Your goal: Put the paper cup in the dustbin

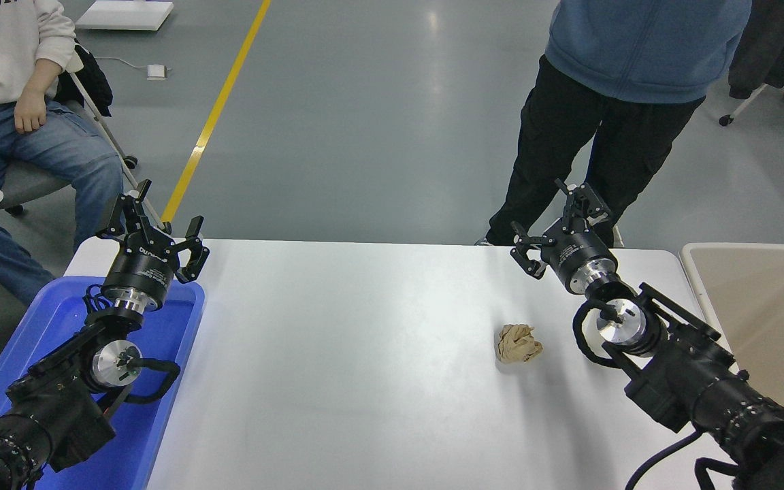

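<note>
No paper cup shows anywhere in the head view. The dustbin [759, 299], a large beige bin with a thick rim, stands at the table's right edge, and the part of its inside that I see holds nothing. My right gripper [554, 221] is open and empty, raised over the table's far edge, left of the bin. My left gripper [156, 230] is open and empty, parked above the far end of the blue tray at the lower left.
A crumpled tan paper ball [519, 342] lies on the white table [351, 354] just left of my right forearm. A bright blue shallow tray [58, 320] sits at the left edge. One person stands behind the far edge, another sits at the far left.
</note>
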Robot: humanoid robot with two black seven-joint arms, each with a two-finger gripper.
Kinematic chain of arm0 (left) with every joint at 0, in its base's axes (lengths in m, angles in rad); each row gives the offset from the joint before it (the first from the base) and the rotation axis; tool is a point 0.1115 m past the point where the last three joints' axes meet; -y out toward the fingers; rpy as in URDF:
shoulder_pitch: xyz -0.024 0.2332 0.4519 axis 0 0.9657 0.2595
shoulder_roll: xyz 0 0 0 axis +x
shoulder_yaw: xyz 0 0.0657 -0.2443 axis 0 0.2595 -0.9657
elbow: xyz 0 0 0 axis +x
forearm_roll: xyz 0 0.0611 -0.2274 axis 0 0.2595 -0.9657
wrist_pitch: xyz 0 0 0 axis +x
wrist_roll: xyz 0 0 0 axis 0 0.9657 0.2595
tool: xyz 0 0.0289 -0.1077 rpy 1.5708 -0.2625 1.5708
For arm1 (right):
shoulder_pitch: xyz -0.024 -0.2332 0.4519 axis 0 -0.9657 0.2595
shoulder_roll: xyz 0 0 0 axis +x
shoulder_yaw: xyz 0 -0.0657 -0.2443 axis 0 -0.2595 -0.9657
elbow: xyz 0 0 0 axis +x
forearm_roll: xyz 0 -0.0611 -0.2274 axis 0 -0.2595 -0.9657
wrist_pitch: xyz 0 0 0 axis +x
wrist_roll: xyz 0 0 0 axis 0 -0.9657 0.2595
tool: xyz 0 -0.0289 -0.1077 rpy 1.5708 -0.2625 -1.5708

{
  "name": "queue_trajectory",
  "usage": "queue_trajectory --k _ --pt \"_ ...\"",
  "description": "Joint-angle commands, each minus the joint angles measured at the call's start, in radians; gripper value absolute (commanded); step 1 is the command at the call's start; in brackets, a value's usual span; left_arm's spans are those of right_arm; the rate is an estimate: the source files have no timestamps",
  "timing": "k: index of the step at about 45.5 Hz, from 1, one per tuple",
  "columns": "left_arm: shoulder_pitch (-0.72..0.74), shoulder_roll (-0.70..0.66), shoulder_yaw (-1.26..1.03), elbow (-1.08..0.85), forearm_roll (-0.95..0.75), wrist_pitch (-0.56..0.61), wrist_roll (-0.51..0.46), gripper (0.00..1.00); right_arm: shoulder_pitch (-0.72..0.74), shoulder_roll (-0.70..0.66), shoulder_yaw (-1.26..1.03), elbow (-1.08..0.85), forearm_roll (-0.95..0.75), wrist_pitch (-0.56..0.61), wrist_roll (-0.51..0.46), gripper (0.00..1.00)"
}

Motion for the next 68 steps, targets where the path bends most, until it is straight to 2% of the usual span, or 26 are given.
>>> queue_trajectory --k 1,50,68 --pt "0.0 -0.001 0.004 0.0 0.0 0.0 0.001 1.0 -0.001 0.0 0.001 0.0 0.0 0.0 0.0 1.0" --pt "0.0 0.002 0.005 0.0 0.0 0.0 -0.001 1.0 -0.011 -0.012 -0.07 0.005 -0.003 0.005 0.003 1.0" --pt "0.001 0.004 0.005 0.0 0.0 0.0 -0.001 1.0 -0.006 -0.123 -0.159 0.057 -0.044 0.005 0.003 1.0"
